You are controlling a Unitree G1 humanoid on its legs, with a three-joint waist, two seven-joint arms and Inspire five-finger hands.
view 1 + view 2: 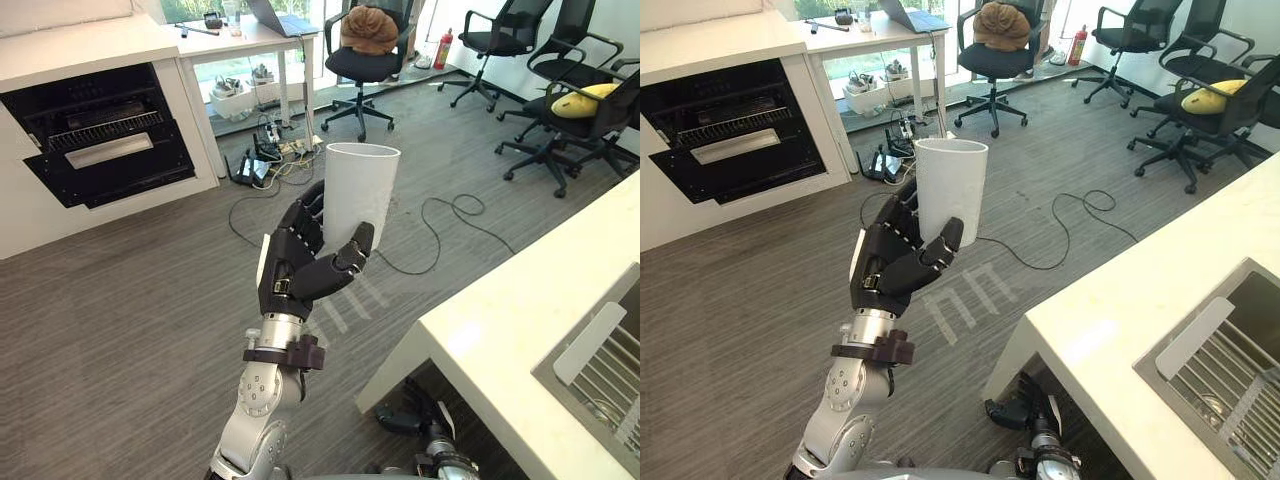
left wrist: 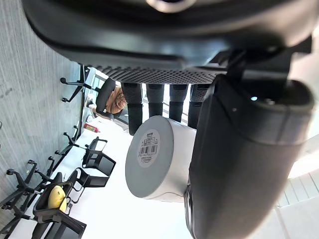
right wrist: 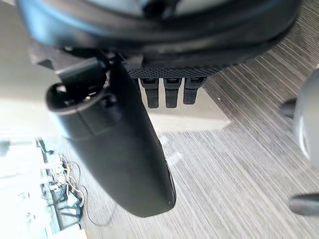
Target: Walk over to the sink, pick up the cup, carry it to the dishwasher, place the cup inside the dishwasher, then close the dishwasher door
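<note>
My left hand (image 1: 295, 265) is raised in front of me, shut on a tall white cup (image 1: 360, 190) held upright over the grey floor. Its fingers wrap the cup's far side and its thumb crosses the near side. The left wrist view shows the cup's base (image 2: 154, 159) between the fingers and the thumb. The dishwasher (image 1: 100, 140) stands open at the far left, a dark cavity with a wire rack in a white cabinet. The sink (image 1: 1230, 360) is set in the white counter at the lower right. My right hand (image 1: 1015, 410) hangs low beside the counter's corner, open and holding nothing.
The white counter (image 1: 500, 320) juts in from the right, its corner close to my arms. Cables and a power strip (image 1: 270, 155) lie on the floor ahead. Several black office chairs (image 1: 365, 60) stand at the back and right. A desk (image 1: 250, 35) stands beside the dishwasher.
</note>
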